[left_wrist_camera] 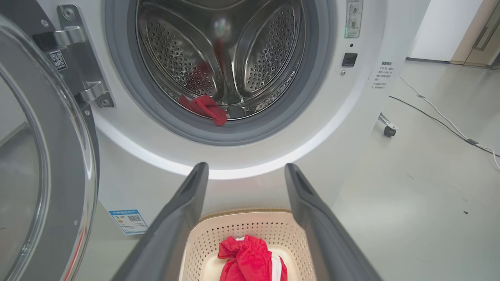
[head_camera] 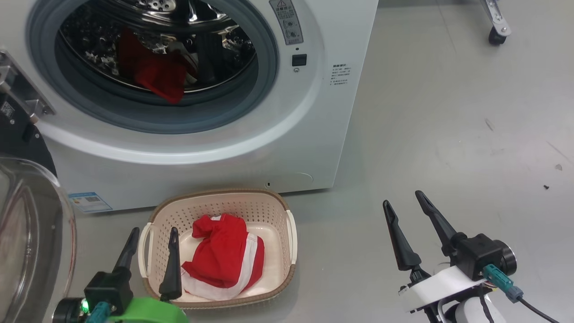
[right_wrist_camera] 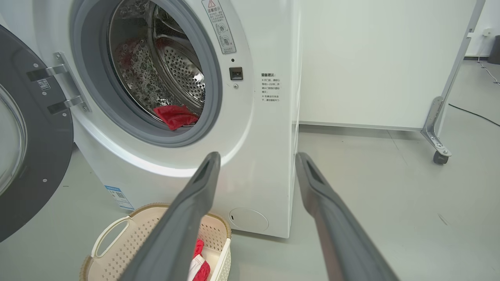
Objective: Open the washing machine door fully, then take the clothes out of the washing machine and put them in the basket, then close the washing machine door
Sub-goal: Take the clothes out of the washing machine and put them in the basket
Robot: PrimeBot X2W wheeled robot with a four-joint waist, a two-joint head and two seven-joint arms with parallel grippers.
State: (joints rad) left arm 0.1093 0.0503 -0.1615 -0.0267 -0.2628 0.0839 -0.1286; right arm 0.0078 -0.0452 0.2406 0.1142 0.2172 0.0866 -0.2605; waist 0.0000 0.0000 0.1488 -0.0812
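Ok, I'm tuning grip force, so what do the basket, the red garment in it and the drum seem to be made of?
The basket: seemingly matte cream plastic, with moulded perforated walls; its brown woven-look rim is probably plastic. The red garment: soft cloth, crumpled into folds. The drum: glossy perforated metal, likely steel, showing reflections.

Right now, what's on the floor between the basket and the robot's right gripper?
Nothing. In the head view, the grey floor between the basket and the right gripper is bare.
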